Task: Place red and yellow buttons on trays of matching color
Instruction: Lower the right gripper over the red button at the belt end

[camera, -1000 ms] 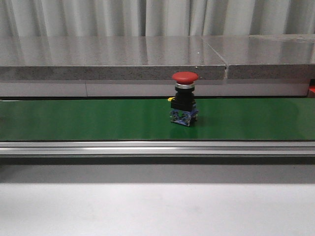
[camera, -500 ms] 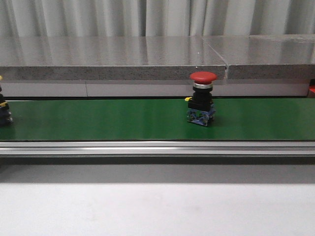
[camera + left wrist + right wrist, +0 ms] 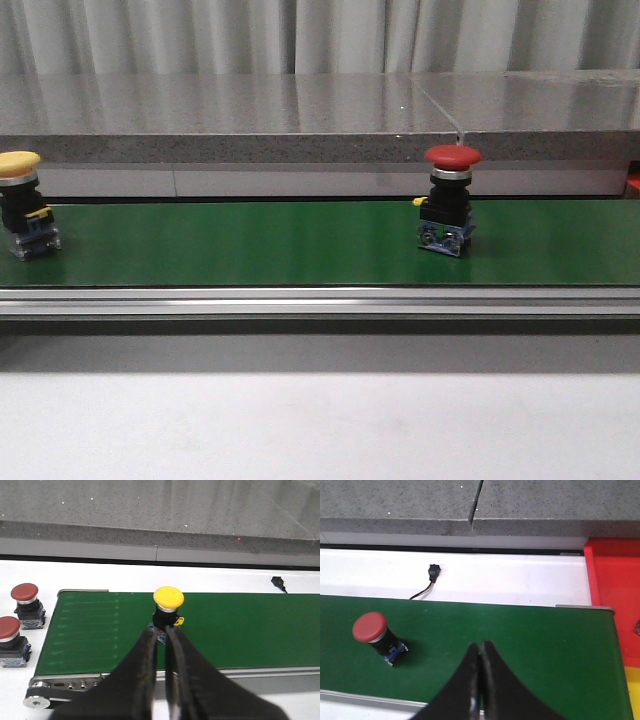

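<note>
Red button (image 3: 451, 200): I see it upright on the green conveyor belt (image 3: 250, 245), right of centre.
Yellow button (image 3: 22, 203): upright at the belt's left end.
Left gripper (image 3: 160, 645): fingers nearly together, empty.
Right gripper (image 3: 480, 652): fingers pressed together, empty.
Red tray (image 3: 615, 590): beyond the belt's right end.
</note>
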Robot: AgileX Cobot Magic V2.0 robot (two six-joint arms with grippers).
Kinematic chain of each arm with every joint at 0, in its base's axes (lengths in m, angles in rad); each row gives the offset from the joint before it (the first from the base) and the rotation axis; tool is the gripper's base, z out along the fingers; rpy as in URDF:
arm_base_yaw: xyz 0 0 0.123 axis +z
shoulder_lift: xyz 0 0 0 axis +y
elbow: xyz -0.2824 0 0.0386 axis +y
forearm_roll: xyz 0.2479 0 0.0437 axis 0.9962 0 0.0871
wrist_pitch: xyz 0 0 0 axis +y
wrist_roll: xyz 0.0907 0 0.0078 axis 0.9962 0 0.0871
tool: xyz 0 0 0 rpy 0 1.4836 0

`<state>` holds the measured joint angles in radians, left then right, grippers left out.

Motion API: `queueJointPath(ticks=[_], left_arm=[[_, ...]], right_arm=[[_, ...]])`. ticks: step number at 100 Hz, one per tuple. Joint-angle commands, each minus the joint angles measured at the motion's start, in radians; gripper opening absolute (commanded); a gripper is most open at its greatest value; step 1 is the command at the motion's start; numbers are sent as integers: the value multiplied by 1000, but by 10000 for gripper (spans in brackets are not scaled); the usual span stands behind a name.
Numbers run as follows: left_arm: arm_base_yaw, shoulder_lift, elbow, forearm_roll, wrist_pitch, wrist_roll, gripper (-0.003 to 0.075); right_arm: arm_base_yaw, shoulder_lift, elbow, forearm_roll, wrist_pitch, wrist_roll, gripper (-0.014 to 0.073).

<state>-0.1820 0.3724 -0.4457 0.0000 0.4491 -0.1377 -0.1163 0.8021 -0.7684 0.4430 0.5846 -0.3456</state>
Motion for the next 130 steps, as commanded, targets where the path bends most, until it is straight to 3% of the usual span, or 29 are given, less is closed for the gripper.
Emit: queueJointPath(ticks=[1,37,45,54,74,95,111,130], left_arm=[[-8,5,-26,-5,-68,-1,-19],[-8,5,-26,-5,-65,-1,-19],[-8,5,-26,-5,-65,-1,-19],[-8,5,-26,-5,-65,-1,-19],[-8,5,-26,-5,-65,-1,-19],[-8,5,-26,-5,-65,-1,-19],[-8,5,-26,-5,-65,-1,-19],[-8,5,-26,-5,-65,-1,-19]], right_arm=[[2,-8,-26,13,-58,-7,-67],[2,-8,-26,15,-27,-7,-60],[2,-8,-26,15,-2,-7,-8],[2,-8,-26,17,21,-7,146],[2,-6,-26,38,28,-7,673],[19,37,-32,42,27,-15,635],[63,161,-56,42,25,-105,635],[108,322,-116,42,29,-115,635]])
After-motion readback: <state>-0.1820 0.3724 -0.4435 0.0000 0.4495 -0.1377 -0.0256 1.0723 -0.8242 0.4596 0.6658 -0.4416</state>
